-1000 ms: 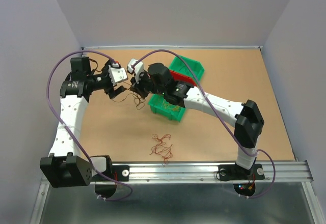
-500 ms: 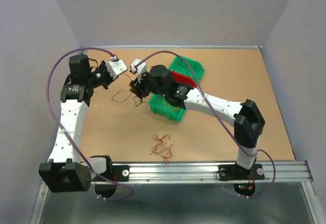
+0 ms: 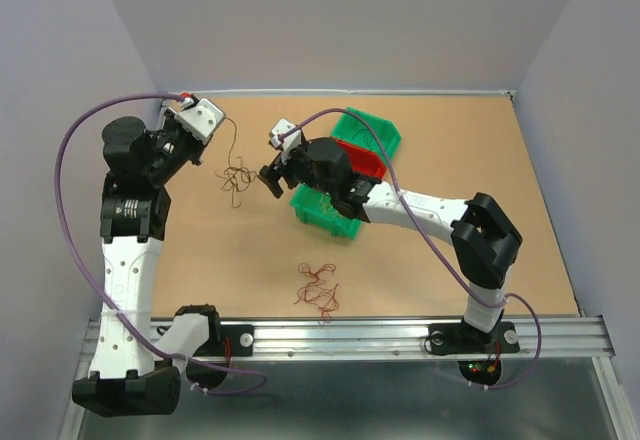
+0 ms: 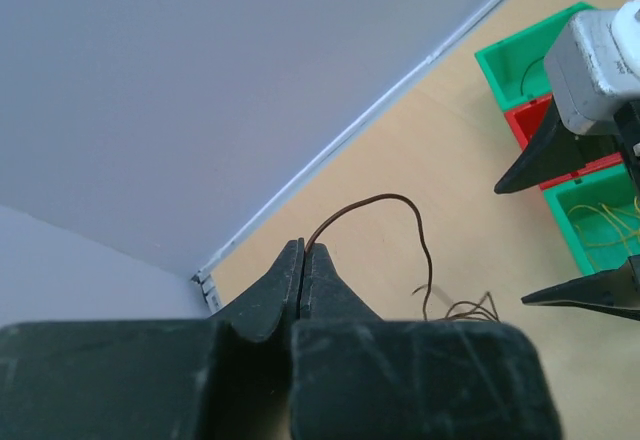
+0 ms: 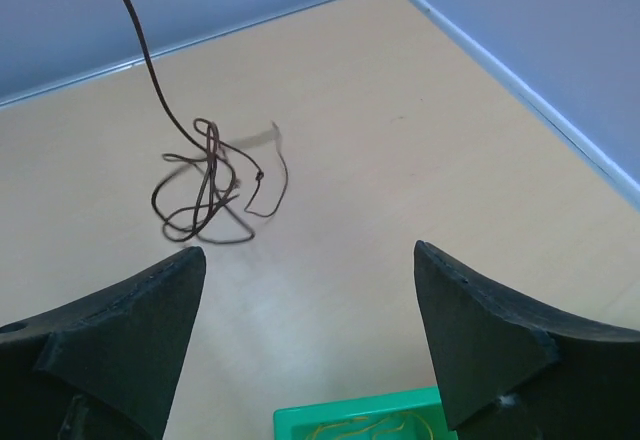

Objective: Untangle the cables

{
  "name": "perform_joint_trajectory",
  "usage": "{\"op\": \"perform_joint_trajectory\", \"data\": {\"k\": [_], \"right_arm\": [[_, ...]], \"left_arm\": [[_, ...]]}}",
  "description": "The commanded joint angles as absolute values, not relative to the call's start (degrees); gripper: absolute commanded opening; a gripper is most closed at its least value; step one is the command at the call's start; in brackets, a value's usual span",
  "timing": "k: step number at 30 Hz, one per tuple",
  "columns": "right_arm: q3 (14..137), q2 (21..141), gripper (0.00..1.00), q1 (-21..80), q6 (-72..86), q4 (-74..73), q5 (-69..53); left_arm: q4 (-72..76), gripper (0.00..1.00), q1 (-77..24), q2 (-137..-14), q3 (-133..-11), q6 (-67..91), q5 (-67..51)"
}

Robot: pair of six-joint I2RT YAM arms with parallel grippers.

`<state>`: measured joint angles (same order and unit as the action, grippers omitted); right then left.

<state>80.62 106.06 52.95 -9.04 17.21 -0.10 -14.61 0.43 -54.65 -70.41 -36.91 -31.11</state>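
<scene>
My left gripper (image 3: 214,130) (image 4: 303,252) is shut on one end of a thin dark brown cable (image 4: 398,199). It holds that end up near the back left corner. The strand arcs down to a small dark looped clump (image 3: 236,176) (image 5: 205,195) that reaches the table. My right gripper (image 3: 272,180) (image 5: 308,252) stands open and empty just right of the clump, apart from it. A red-brown cable clump (image 3: 318,287) lies alone near the front edge. Yellow cables (image 3: 338,212) (image 5: 385,426) lie in the near green bin (image 3: 312,212).
A red bin (image 3: 362,156) and a second green bin (image 3: 378,130) stand behind the near green bin, right of centre. Purple arm cords (image 3: 90,130) loop above the table. Walls close in the back and both sides.
The left gripper shut on the dark cable and pulled back toward the left rear, lifting the strand. The right gripper opened, let go of the cable and drew slightly right.
</scene>
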Motion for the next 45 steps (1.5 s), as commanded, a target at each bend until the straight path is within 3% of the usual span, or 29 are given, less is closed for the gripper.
{"op": "perform_joint_trajectory", "data": {"k": [1, 9, 11, 14, 15, 17, 19, 26, 28, 32, 33, 34, 35, 37, 45], "right_arm": [[76.12, 105.03, 0.92, 51.86, -11.33, 28.63, -6.4], [74.53, 106.17, 0.93, 51.94, -12.04, 35.33, -18.46], [75.67, 107.23, 0.9, 51.94, -11.69, 36.38, -19.95], [76.64, 109.16, 0.61, 51.94, -11.34, 37.7, -20.48], [76.47, 109.77, 0.45, 51.86, -11.16, 38.31, -20.3], [75.94, 110.04, 0.29, 51.86, -11.42, 40.68, -20.3], [75.06, 109.87, 0.01, 51.94, -11.86, 41.83, -18.39], [66.89, 103.55, 0.0, 50.8, -11.69, 43.85, -12.04], [64.18, 101.7, 0.0, 50.1, -11.25, 44.47, -9.15], [59.07, 96.25, 0.0, 46.24, -7.39, 46.14, -10.0], [58.54, 95.11, 0.03, 45.27, -6.43, 46.32, -12.46], [58.45, 95.1, 0.36, 44.05, -5.46, 46.58, -17.0], [58.45, 95.01, 0.54, 43.86, -5.8, 46.67, -18.36], [59.5, 96.41, 0.82, 43.94, -6.41, 46.76, -21.16], [67.67, 101.77, 0.96, 43.86, -5.19, 46.93, -31.19]], "left_arm": [[-12.57, 0.0, 0.18, -53.96, -75.49, -32.44, -32.61], [-13.88, 0.0, 0.18, -56.6, -80.41, -30.15, -34.8], [-14.76, 0.0, 0.18, -57.65, -82.17, -29.79, -35.51], [-15.64, 0.0, 0.18, -59.67, -84.98, -29.09, -35.25], [-15.91, 0.0, 0.18, -60.2, -86.38, -28.66, -34.64], [-16.17, 0.0, 0.18, -61.86, -87.62, -27.86, -33.84], [-15.39, 0.0, 0.18, -62.84, -88.94, -25.25, -30.43], [-8.97, 0.0, 2.28, -67.66, -92.02, -16.9, -10.74], [-7.66, 0.0, 6.93, -68.46, -92.98, -14.78, -10.37], [-4.4, 0.0, 16.51, -69.08, -91.15, -8.8, -21.85], [-3.87, 0.0, 17.31, -68.73, -90.19, -9.05, -28.15], [-3.26, 0.0, 17.49, -68.3, -88.17, -9.57, -30.65], [-2.82, 0.0, 17.49, -67.68, -87.02, -10.02, -33.46], [-1.68, 0.0, 17.4, -64.97, -83.78, -10.63, -41.78], [-0.26, 0.0, 16.61, -57.58, -77.09, -7.65, -52.11]]}}
